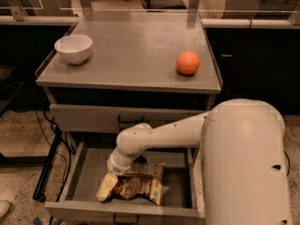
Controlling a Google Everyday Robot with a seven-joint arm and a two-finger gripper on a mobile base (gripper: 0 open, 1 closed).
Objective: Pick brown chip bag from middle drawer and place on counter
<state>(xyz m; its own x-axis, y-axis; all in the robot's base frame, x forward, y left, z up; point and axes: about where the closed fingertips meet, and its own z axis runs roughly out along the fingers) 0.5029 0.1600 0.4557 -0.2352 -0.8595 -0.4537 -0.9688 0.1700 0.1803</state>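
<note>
1. One camera looks from high up, just behind the robot's arm [243, 163], facing forward and steeply downward.
2. It sits near: the arm's white shell fills the lower right corner.
3. The table [131, 53] spans the upper half; the open middle drawer [89, 170] reaches the bottom edge.
4. The hand [107, 190] shows low, left of centre, inside that drawer.
</note>
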